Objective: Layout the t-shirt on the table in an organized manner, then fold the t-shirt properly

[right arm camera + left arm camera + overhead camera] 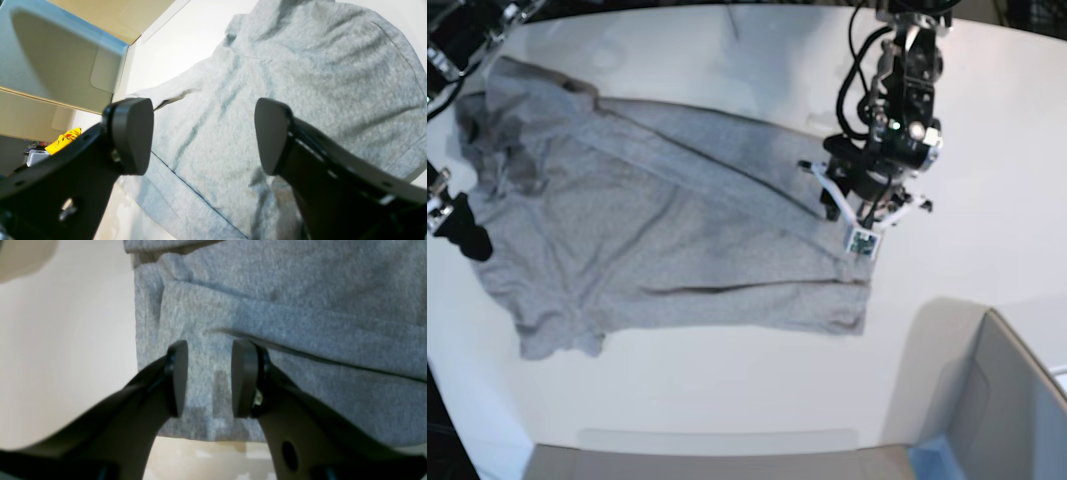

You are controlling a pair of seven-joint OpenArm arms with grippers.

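Note:
The grey t-shirt (pixel 677 230) lies spread on the white table (pixel 997 90), wrinkled, with a diagonal fold across its upper part. My left gripper (pixel 210 380) hovers well above the shirt's corner at its right edge (pixel 859 215). Its jaws stand apart, with fabric (pixel 300 323) showing behind the gap and nothing pinched. My right gripper (pixel 203 133) is wide open above the shirt (pixel 300 66) at its left side, and shows as a black tip (pixel 465 238) in the base view. A dark fold line runs across the cloth towards my left gripper.
A grey box-like bin (pixel 1012 400) stands at the table's near right corner and also shows in the right wrist view (pixel 60 50). Bare white table (pixel 66 356) lies beside the shirt's edge. A yellow object (pixel 63 140) sits off the table.

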